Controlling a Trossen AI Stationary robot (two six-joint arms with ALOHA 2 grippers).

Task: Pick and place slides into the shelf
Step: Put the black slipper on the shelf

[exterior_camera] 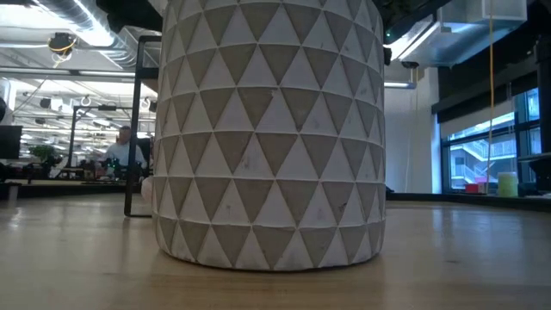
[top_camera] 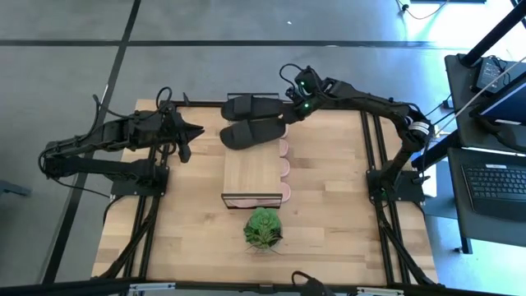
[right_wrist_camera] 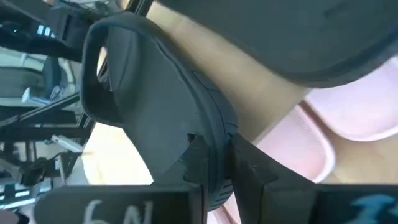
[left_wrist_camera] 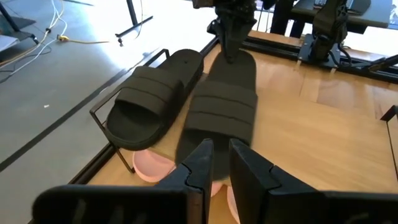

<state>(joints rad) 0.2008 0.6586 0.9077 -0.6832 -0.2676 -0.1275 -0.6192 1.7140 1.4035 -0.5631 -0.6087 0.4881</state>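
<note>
So we've got the right gripper (top_camera: pixel 289 113) reaching in from the right, clamped on the rim of one black slide (top_camera: pixel 256 132) at its right end. That slide lies on the shelf (top_camera: pixel 253 174) top at the far end, long axis running left-right across the shelf, right beside the second black slide (top_camera: pixel 253 106). The left gripper (top_camera: pixel 194 130) hangs off to the left, fingers nearly closed on nothing, so the right arm is clearly nearer. Pink slides (top_camera: pixel 283 171) peek out along the shelf's right side.

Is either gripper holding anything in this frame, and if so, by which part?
The right gripper pinches a black slide by its edge at one end, on the shelf. The left gripper holds nothing.
</note>
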